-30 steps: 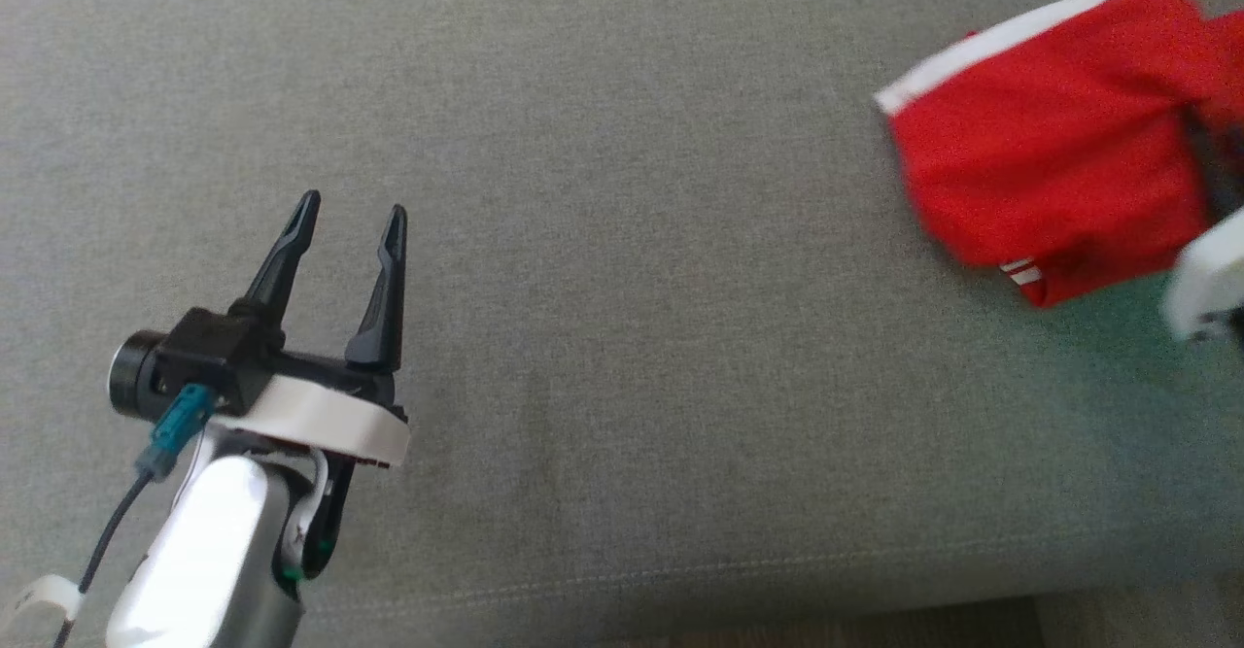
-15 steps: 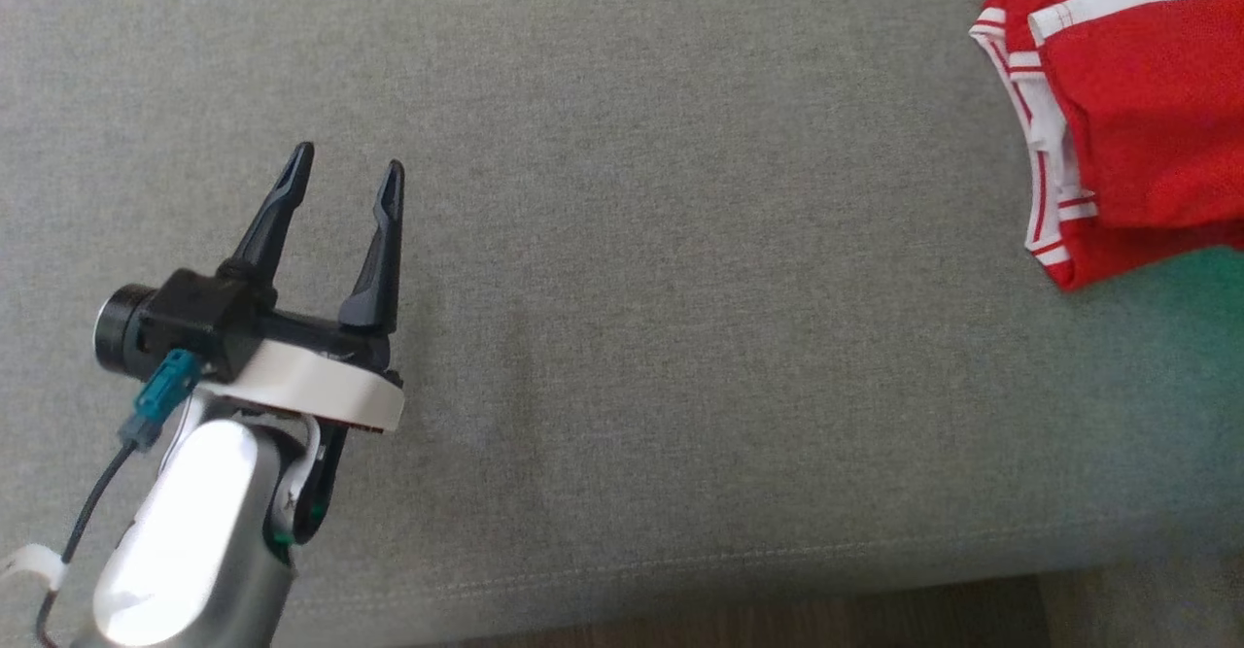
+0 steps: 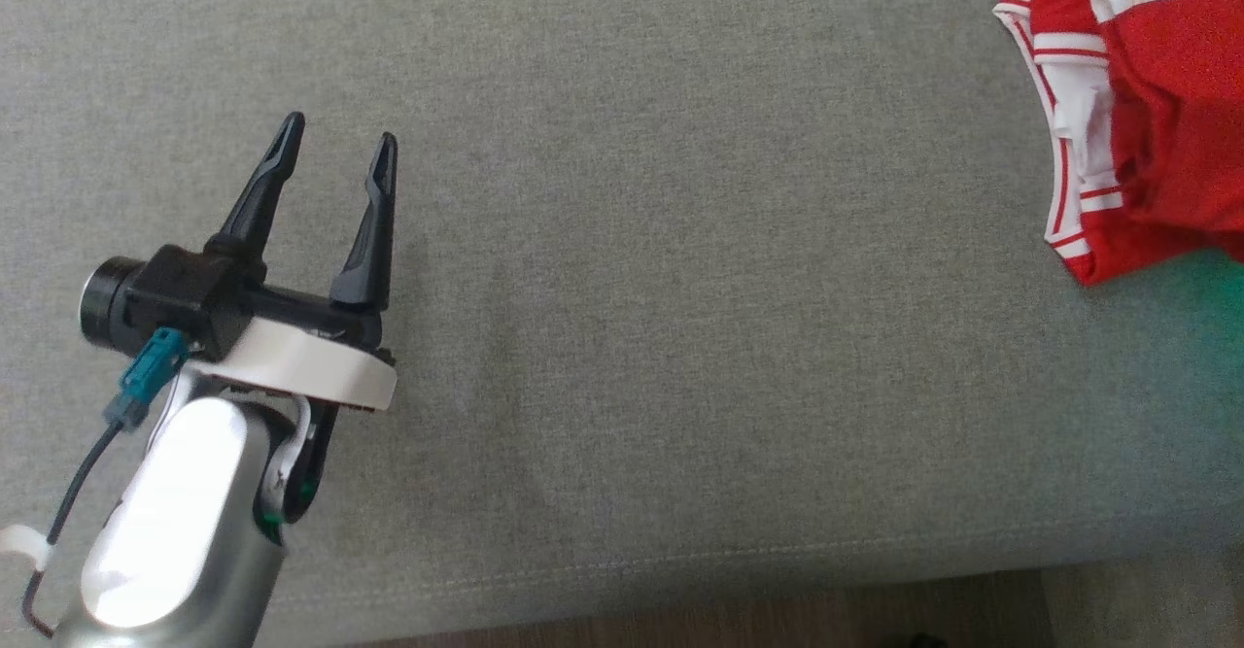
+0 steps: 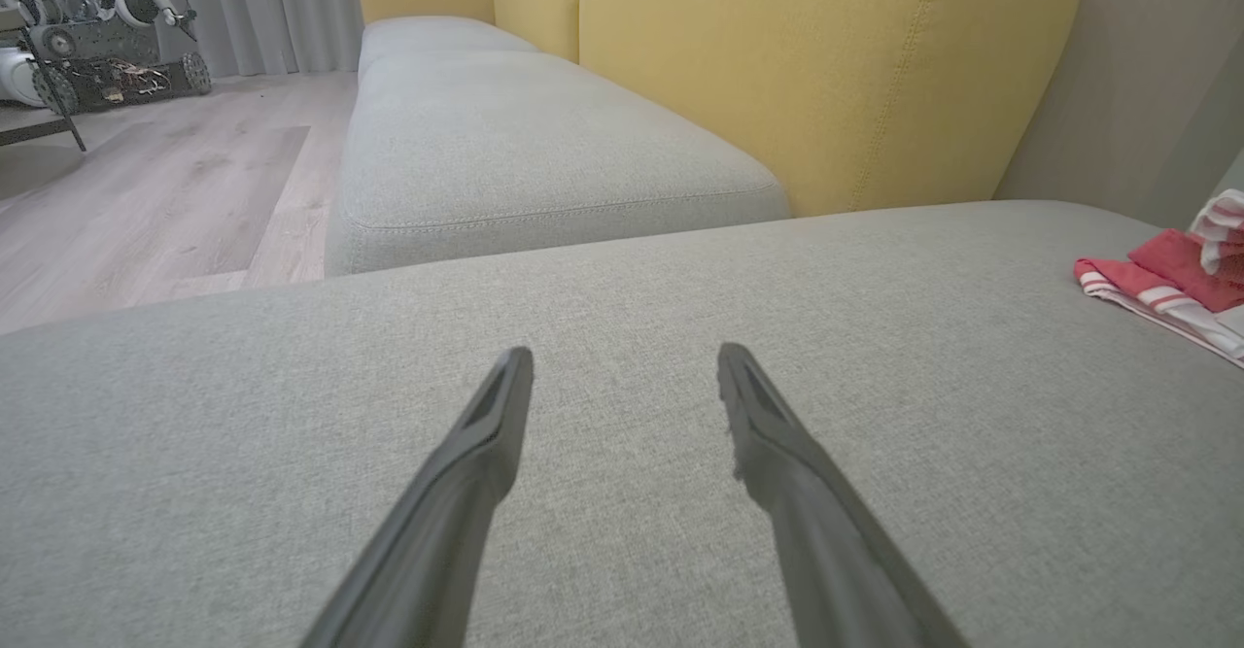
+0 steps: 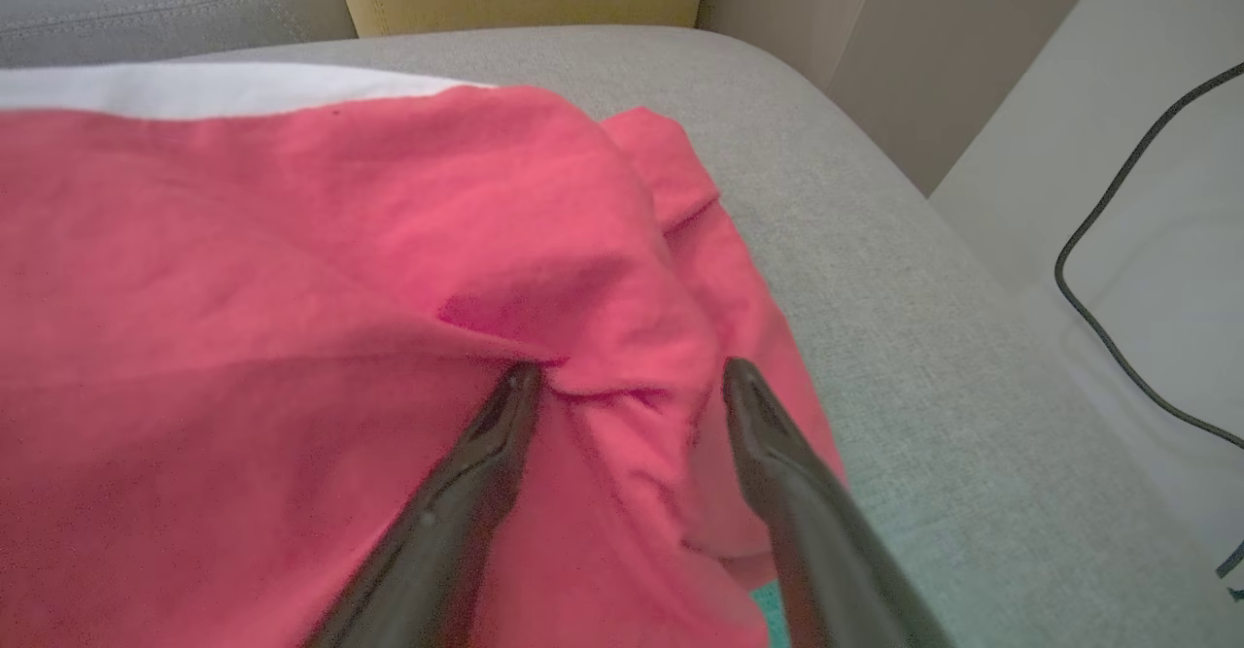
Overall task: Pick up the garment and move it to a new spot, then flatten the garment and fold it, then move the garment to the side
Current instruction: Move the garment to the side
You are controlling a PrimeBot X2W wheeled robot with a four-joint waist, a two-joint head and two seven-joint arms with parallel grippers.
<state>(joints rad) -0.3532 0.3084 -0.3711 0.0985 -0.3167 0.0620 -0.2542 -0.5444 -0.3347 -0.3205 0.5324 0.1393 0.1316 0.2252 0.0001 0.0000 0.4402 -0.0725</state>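
- Red cloth with white trim: this is the garment (image 3: 1157, 133). It lies at the far right end of the grey sofa cushion (image 3: 680, 289), partly cut off by the edge of the head view.
- Left pincer (image 3: 338, 130): fingers spread wide and holding nothing. It hovers over bare cushion, well apart from the garment.
- Right pincer (image 5: 632, 371): fingers stand apart, with their tips on or just above the red cloth. A small slack pucker sits between them. Nothing is pinched, so I read this pincer as open.
- Progress, as a judgement: the garment lies doubled over in layers at the side, and the middle of the cushion is bare. This fits the last step, the move to the side, being done or nearly done.
- Remaining, as a judgement: lift my right pincer clear of the cloth without dragging it. If the fold is to be neat, the top layer needs smoothing.
- Garment condition: the fold is loose rather than crisp. A white band runs along the upper edge, and a hem with red and white stripes faces the middle of the cushion. Creases rise in the top layer near my right fingertips. I cannot tell whether it is a shirt or shorts.
- Handling note: the cloth looks thin and limp, so it is likely to shift if a finger catches it.
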